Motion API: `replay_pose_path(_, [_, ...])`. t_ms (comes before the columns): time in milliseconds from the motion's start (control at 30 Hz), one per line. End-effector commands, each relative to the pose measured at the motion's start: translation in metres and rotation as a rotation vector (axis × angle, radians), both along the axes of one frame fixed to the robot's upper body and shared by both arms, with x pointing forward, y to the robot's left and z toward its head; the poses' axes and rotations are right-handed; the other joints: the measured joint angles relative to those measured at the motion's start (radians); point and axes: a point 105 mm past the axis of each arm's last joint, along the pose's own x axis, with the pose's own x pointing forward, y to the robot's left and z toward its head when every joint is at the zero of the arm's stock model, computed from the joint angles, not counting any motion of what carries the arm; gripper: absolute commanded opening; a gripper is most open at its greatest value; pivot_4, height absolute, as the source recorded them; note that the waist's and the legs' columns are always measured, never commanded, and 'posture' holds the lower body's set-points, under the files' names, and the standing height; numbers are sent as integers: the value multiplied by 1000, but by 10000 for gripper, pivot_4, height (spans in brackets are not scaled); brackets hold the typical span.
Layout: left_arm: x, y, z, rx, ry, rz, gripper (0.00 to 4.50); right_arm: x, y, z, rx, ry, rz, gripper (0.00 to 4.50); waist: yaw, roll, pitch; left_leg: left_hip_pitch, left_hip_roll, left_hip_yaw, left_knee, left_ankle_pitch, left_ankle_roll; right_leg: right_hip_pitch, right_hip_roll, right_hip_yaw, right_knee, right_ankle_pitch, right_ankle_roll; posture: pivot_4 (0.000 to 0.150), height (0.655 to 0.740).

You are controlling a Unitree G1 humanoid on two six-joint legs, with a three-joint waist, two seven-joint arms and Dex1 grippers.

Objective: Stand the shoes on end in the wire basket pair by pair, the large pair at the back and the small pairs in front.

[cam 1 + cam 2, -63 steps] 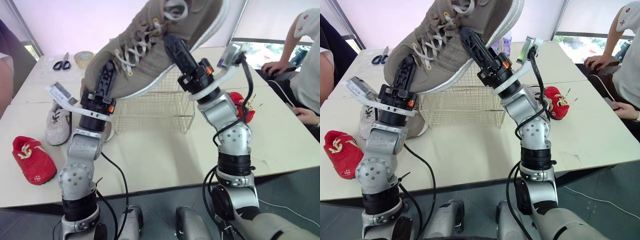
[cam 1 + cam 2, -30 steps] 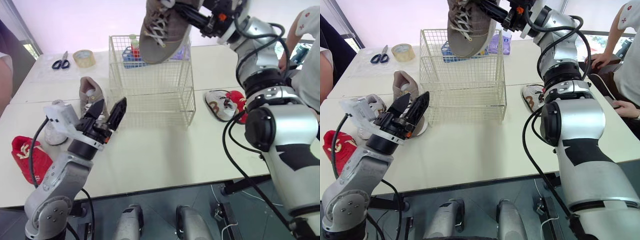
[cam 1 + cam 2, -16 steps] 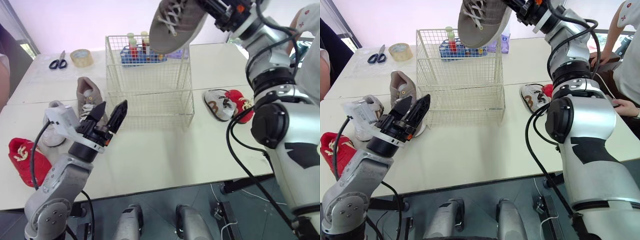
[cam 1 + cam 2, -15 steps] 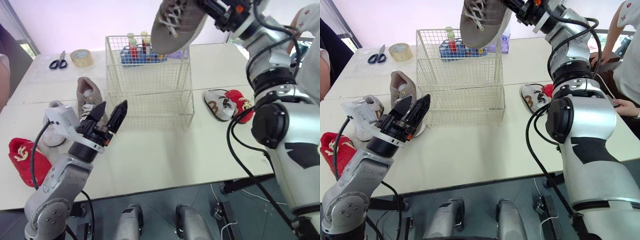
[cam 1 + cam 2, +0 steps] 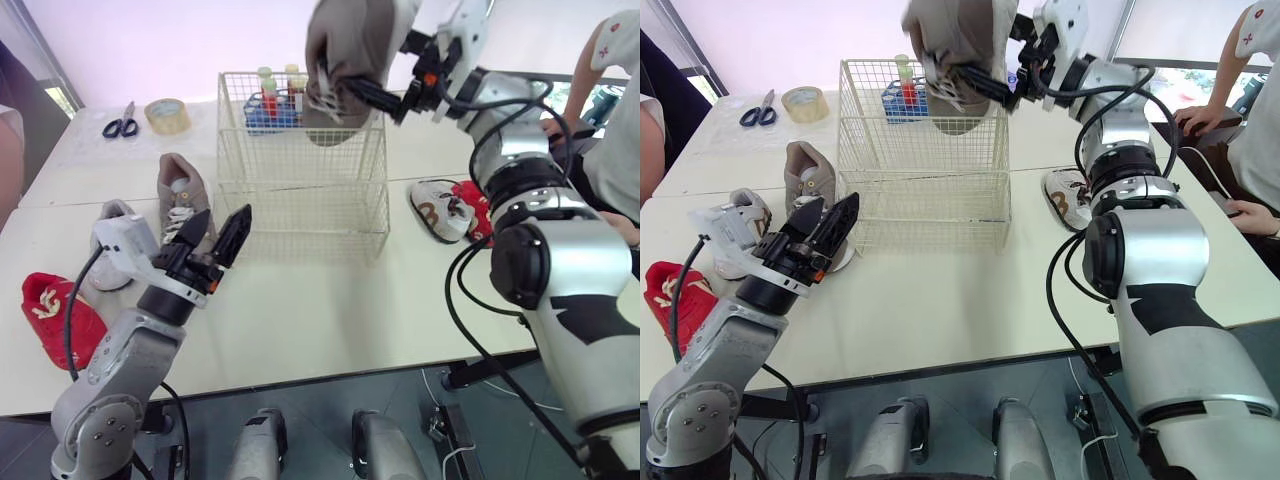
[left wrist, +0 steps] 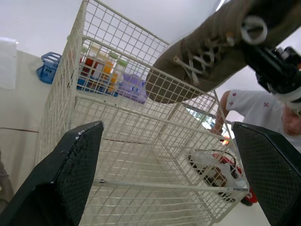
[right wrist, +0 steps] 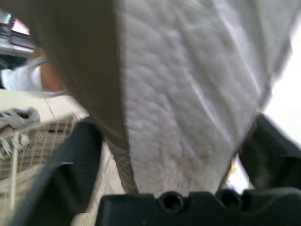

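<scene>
The large taupe shoe (image 5: 345, 45) hangs toe-down over the back right of the wire basket (image 5: 300, 212), its toe just inside the rim. My right gripper (image 5: 350, 75) reaches in from the right, open, its fingers (image 7: 70, 174) spread wide on either side of the white sole (image 7: 188, 108). Its mate, a second taupe shoe (image 5: 178, 192), lies on the table left of the basket. My left gripper (image 5: 216, 225) is open and empty, low before the basket's front left corner. A small white shoe (image 5: 112, 215) and a red one (image 5: 55, 320) lie at the left; another white shoe (image 5: 437, 208) and red shoe (image 5: 480, 205) lie at the right.
A blue rack of tubes (image 5: 265, 100) stands behind the basket. A tape roll (image 5: 165, 115) and scissors (image 5: 124, 126) lie at the back left. A person (image 5: 610, 120) sits at the right of the table. Bare tabletop lies in front of the basket.
The large shoe has swung from tilted to toe-down and dropped to the basket's rim. My right gripper's fingers have spread apart. The left arm has moved lower and its gripper has opened.
</scene>
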Motion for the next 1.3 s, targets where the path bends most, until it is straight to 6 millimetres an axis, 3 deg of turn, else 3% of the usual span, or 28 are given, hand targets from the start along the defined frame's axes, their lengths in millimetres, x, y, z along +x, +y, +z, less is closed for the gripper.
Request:
replay_pose_path(33, [-3, 1, 8, -7, -42, 12, 45000, -2, -2, 23, 32, -61, -39, 44420, -1, 0, 0, 0, 0, 0, 0, 0, 0, 0, 0, 0, 0, 0, 0, 1500, 7400])
replay_pose_path(667, [0, 0, 6, 27, -24, 1, 45000, 2, -19, 14, 14, -90, -120, 44420, 1, 0, 0, 1, 0, 0, 1, 0, 0, 1, 0, 0, 1, 0, 0, 1500, 7400])
replay_pose_path(800, [-11, 6, 11, 91, -26, -3, 45000, -16, -14, -12, -111, -21, 75, 44420, 0, 0, 0, 1, 0, 0, 1, 0, 0, 1, 0, 0, 2, 0, 0, 1500, 7400])
replay_pose_path(967, [-28, 12, 12, 257, 17, -102, 45000, -76, 1, -55, -448, 111, 381, 44420, 6, 2, 0, 1, 1, -1, 1, 0, 0, 1, 0, 0, 4, 0, 1, 1500, 7400])
replay_pose_path(1067, [-34, 14, 6, 391, 69, -173, 45000, -95, 5, -73, -578, 176, 438, 44420, 3, 3, 0, 2, 1, -1, 1, 0, 0, 0, 0, 0, 5, 0, 0, 1500, 7400])
replay_pose_path(1167, [-35, 15, 3, 462, 87, -195, 45000, -99, 7, -96, -693, 234, 422, 44420, 0, 3, 0, 6, 1, 0, 1, -1, -5, 1, 0, 0, 5, 0, 0, 1500, 7400])
replay_pose_path(1300, [-34, 12, 0, 432, 86, -195, 45000, -90, 12, -116, -761, 264, 360, 44420, -2, 2, 0, 17, 1, 1, -3, -1, -5, 6, -1, 0, -2, 0, 0, 1500, 7400])
